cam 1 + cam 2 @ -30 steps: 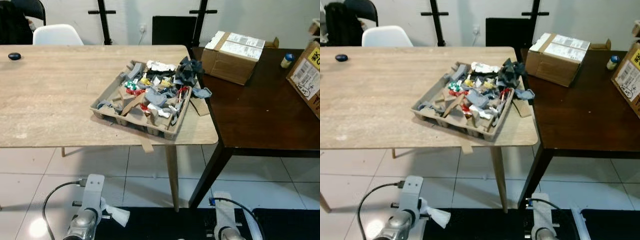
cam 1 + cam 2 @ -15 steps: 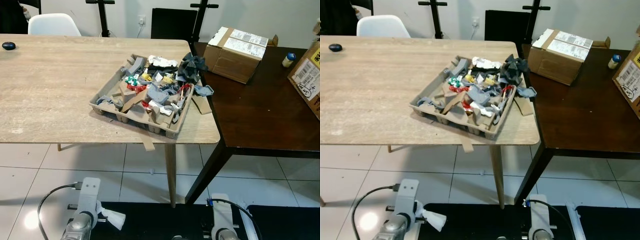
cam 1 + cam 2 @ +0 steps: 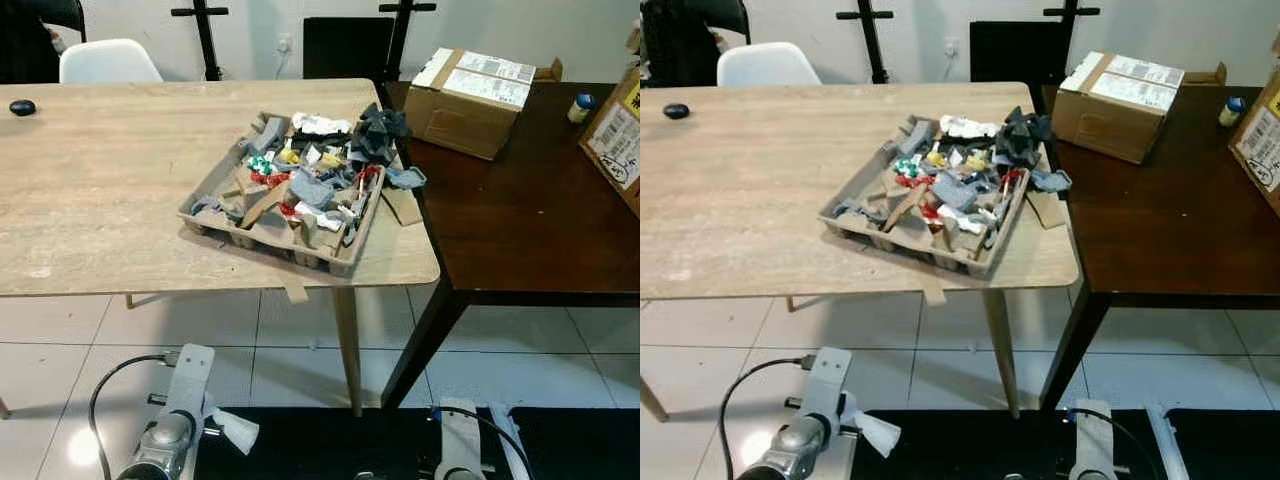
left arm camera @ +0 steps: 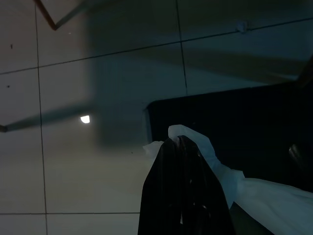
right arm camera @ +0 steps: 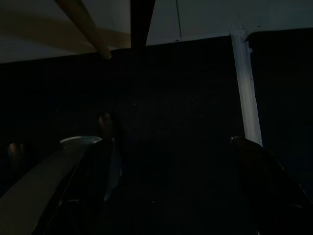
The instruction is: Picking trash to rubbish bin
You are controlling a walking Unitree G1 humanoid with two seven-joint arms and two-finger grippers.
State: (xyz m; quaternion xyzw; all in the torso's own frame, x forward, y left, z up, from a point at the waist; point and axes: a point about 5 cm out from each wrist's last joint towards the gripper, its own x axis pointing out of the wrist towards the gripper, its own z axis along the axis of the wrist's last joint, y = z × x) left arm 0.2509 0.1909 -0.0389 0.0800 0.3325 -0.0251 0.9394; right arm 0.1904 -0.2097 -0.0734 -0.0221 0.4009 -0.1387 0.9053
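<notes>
The left tool [image 4: 183, 147] hangs low over the white tiled floor [image 3: 60, 360], its two black fingers pressed together on a crumpled white tissue [image 4: 215, 166]; in the head views that tissue [image 3: 238, 432] sticks out beside the silver left arm. The right tool [image 5: 171, 161] hangs low over a black mat [image 3: 970, 440], its fingers spread wide with nothing between them, though the wrist view is very dark. Compared with half a second ago the whole scene sits a little differently in the head views, so the camera has moved; the tissue is clamped as before and the things on the counters lie as they did. The brown moulded-pulp cardboard tray [image 3: 215, 222] heaped with grey, white, red and yellow scraps of trash [image 3: 318, 176] sits near the right-hand corner of the light wooden counter [image 3: 100, 180], well apart from both tools, above and ahead of them. A dark brown counter [image 3: 510, 230] adjoins it, carrying a brown cardboard box [image 3: 465, 88].
</notes>
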